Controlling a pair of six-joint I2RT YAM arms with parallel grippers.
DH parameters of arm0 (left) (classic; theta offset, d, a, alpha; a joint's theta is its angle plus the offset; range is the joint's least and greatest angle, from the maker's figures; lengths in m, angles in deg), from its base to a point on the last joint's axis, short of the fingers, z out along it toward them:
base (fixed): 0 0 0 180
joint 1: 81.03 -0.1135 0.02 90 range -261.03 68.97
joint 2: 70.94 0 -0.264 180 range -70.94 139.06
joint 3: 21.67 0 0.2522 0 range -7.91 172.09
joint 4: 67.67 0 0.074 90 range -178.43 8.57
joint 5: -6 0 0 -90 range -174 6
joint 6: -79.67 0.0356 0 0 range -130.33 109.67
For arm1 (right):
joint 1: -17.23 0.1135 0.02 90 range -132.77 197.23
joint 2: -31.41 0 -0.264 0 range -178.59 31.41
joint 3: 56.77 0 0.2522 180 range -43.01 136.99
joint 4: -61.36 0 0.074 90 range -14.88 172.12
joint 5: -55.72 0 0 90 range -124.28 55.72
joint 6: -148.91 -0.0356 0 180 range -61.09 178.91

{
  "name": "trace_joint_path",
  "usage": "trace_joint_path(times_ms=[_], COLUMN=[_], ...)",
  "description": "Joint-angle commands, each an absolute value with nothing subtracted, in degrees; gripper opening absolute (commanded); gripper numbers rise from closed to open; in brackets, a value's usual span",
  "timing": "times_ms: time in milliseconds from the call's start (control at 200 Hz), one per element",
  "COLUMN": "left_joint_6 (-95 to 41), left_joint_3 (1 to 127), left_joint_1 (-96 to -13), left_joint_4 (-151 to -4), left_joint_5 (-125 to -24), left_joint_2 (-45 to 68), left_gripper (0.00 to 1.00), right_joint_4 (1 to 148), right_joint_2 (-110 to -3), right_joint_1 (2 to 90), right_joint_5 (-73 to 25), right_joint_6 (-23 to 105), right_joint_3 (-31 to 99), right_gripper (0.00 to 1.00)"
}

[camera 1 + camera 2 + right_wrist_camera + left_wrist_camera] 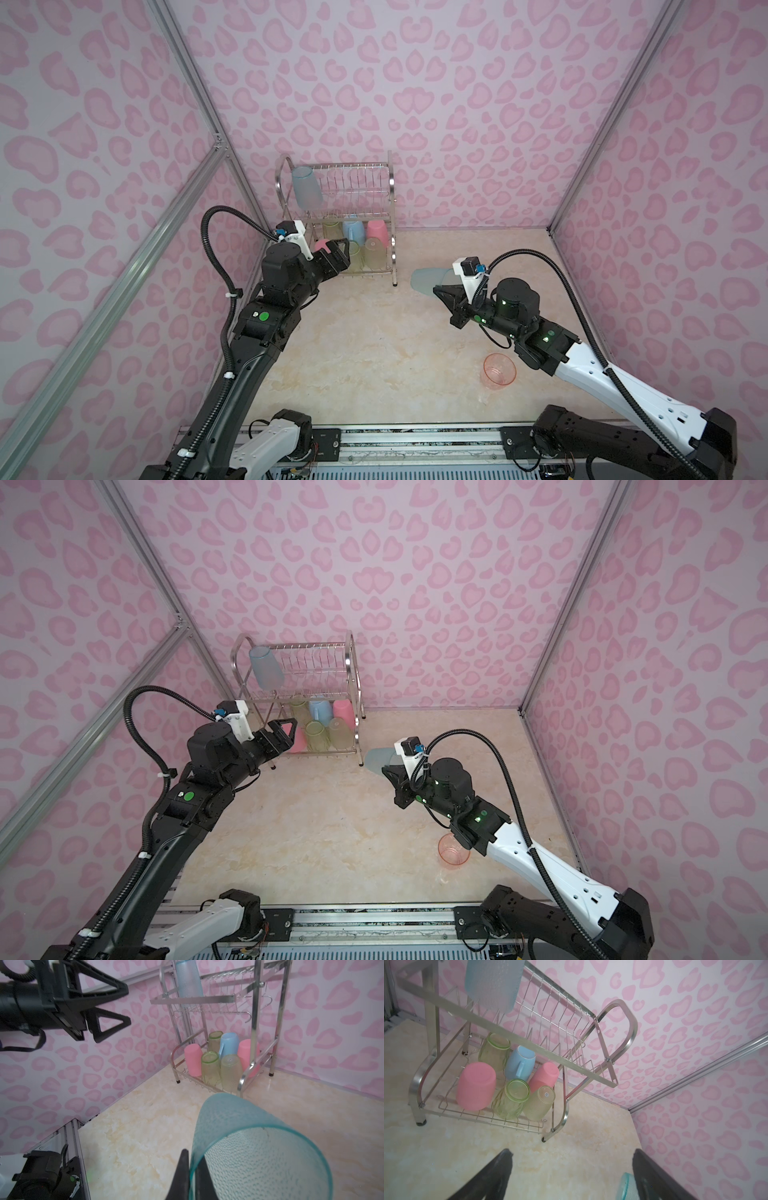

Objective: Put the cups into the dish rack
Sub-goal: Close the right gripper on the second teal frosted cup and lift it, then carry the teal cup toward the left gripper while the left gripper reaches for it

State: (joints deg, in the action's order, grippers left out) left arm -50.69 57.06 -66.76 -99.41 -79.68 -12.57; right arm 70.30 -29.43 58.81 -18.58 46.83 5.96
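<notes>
Teal cup (pixel 259 1147) rim-pinched by right gripper (pixel 192 1160), wrist and top views; left gripper (pixel 572 1156) wide, empty

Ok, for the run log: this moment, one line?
left claw: open, empty | right claw: shut on teal cup | peach cup: on table

- I'm in a lab-type robot test cell, not a home.
- Pink-print wall panels (pixel 415 83) on aluminium framing (pixel 195 87).
- Marble-look tabletop (pixel 374 353), metal mounting rail (pixel 415 433).
</notes>
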Motion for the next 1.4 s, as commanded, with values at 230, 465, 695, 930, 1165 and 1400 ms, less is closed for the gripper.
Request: trace_joint_path(times_ms=[230,465,695,930,1165,1400], left_joint_6=[-81.2,-98.0,-105.2,-109.4,-110.0,-109.7], left_joint_3=[45.2,37.5,36.2,35.0,35.3,36.5], left_joint_1=[-70.1,-70.1,-70.0,-68.9,-67.8,-67.6], left_joint_4=[-86.1,-71.9,-66.0,-61.2,-62.4,-63.0], left_joint_5=[-57.6,-54.6,-55.8,-58.4,-65.2,-69.1], left_joint_2=[-16.0,-19.9,-20.0,-18.2,-19.0,-18.2], left_gripper=[0.92,0.92,0.93,0.93,0.92,0.91], right_joint_4=[34.1,24.2,21.3,22.3,24.0,24.0], right_joint_2=[-41.8,-50.0,-54.9,-59.3,-63.0,-65.6], right_joint_1=[59.4,60.9,62.4,64.5,66.5,67.6], right_joint_5=[-6.2,-5.4,-5.4,-6.4,-7.0,-6.6], right_joint_6=[39.3,34.2,31.5,31.7,31.8,30.1], right_joint_3=[7.9,10.7,13.9,18.3,22.0,24.7], right_gripper=[0.00,0.00,0.00,0.00,0.00,0.00])
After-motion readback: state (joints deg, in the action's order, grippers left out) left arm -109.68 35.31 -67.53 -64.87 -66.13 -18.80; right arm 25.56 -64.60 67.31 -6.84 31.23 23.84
